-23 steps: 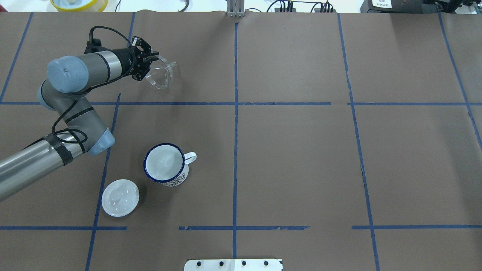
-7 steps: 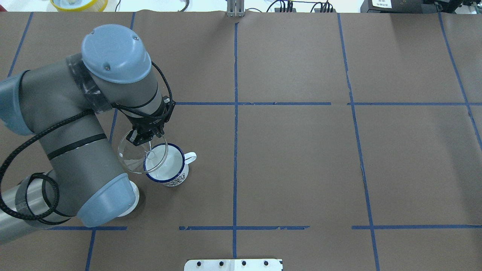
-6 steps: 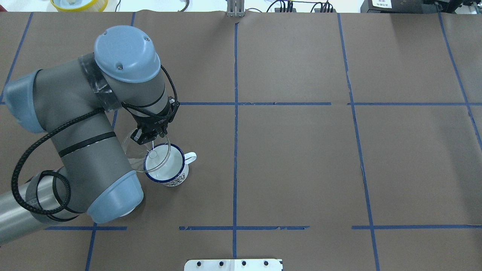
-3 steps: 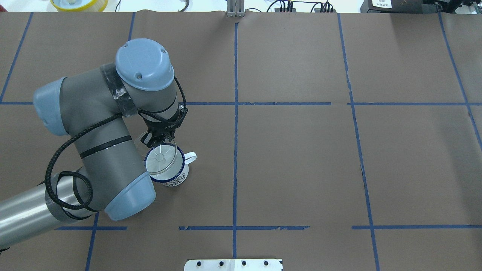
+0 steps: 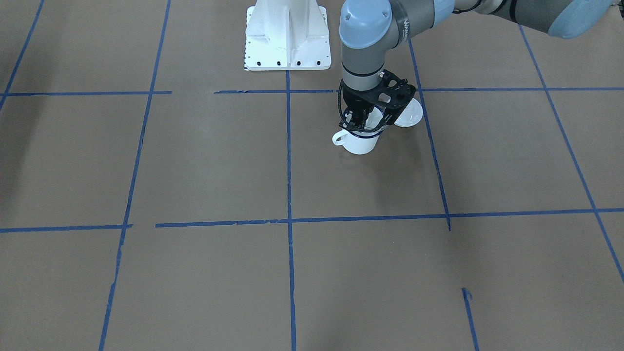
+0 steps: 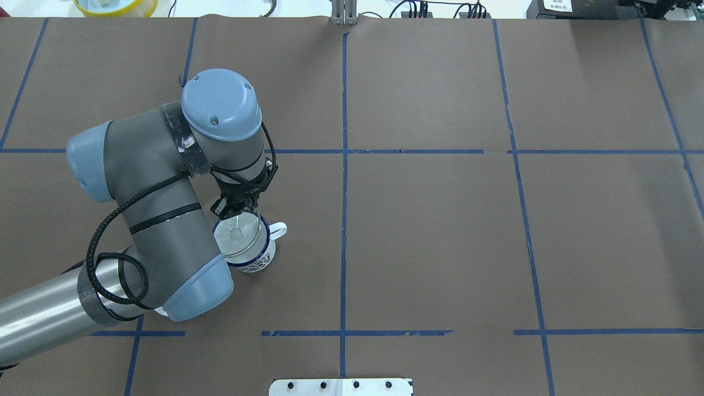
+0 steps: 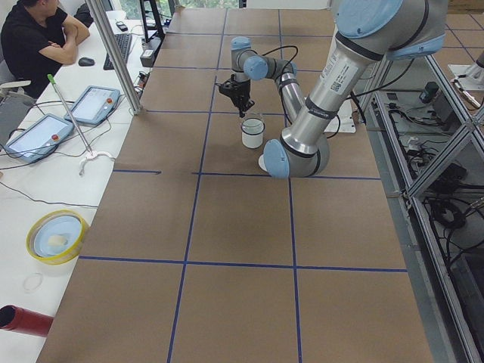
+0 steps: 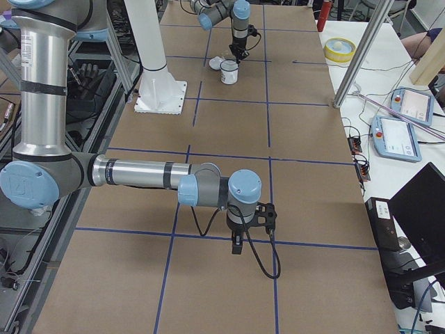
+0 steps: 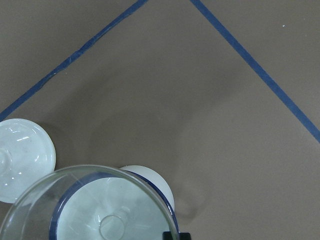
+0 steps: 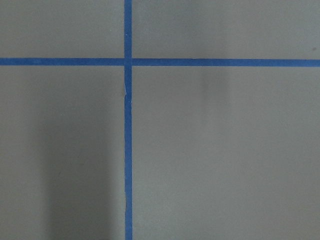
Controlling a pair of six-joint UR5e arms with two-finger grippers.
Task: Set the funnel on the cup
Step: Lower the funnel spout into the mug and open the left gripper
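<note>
A: Starting at the left of the overhead view, what comes in?

B: The left arm (image 6: 159, 220). It reaches in from the left edge over the brown-papered table (image 6: 440, 231) with its blue tape lines (image 6: 344, 220), bends, and ends with the left gripper (image 6: 234, 208) pointing straight down.

A: Anything under that arm?

B: 1 round white lid (image 5: 408, 113). Overhead, only a sliver shows beneath the elbow. The front camera shows it lying flat on the table just beside the cup (image 6: 258, 263), on the robot's left of it.

A: And the fingers?

B: The 2 fingers are pinched on the funnel (image 6: 236, 234), at the edge of its rim away from the robot. The wrist camera catches 2 dark fingertips (image 9: 177, 235) right at that clear rim.

A: Where is the funnel, then?

B: Upright, wide mouth up, over the mouth of the cup, with its spout inside the ring of the dark blue rim. The cone sits a little off toward the left of the mug. Whether it touches the rim, I cannot tell.

A: The cup itself?

B: Standing upright on the table, handle (image 6: 279, 230) pointing right in the overhead view, left of the middle tape line.

A: And farther right?

B: The right gripper (image 8: 236, 245) shows only in the side camera, hanging low over the paper, well apart from the cup. Its wrist camera sees just paper and 2 crossing tape lines. Whether its fingers are spread or closed, I cannot tell.
</note>
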